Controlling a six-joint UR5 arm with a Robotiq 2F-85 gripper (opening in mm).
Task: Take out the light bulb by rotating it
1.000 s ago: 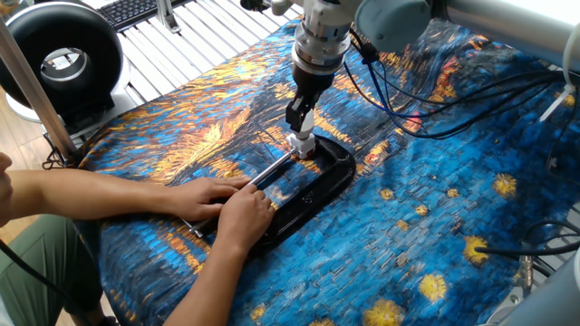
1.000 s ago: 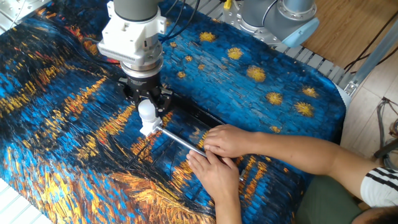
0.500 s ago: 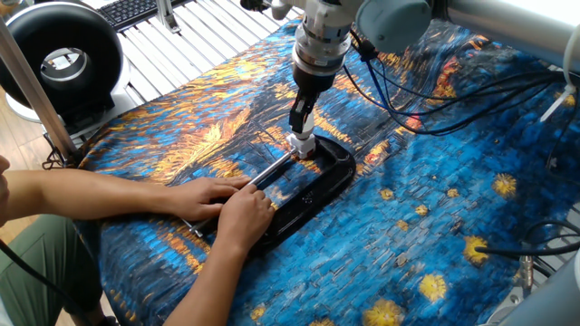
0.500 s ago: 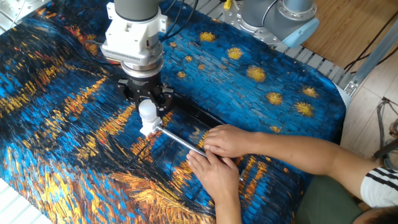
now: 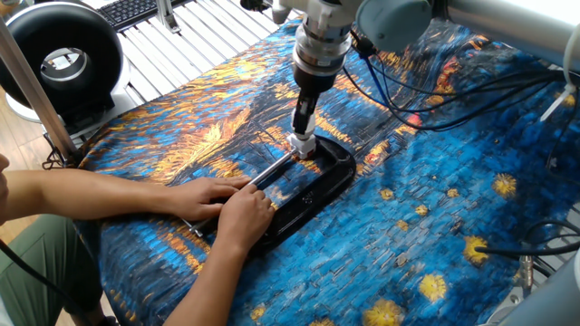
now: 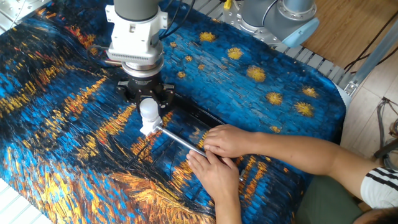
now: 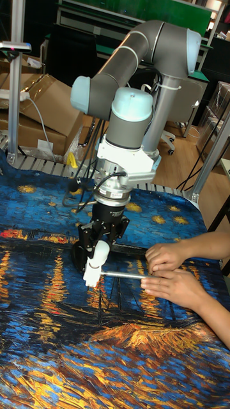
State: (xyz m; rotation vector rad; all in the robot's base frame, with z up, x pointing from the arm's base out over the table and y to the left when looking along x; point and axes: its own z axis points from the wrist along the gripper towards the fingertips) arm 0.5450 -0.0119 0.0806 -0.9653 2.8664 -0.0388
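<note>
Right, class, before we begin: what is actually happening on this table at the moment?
The robot arm's gripper is closed around the light bulb, which sits upright in a white socket at one end of a black clamp. A person's two hands press down on the clamp's metal bar, apparently steadying it. The bulb is not yet out.

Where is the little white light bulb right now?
The small white frosted light bulb sits between the end effector fingers, just above the short white socket at the far end of the black clamp, left of the person's hands.
</note>
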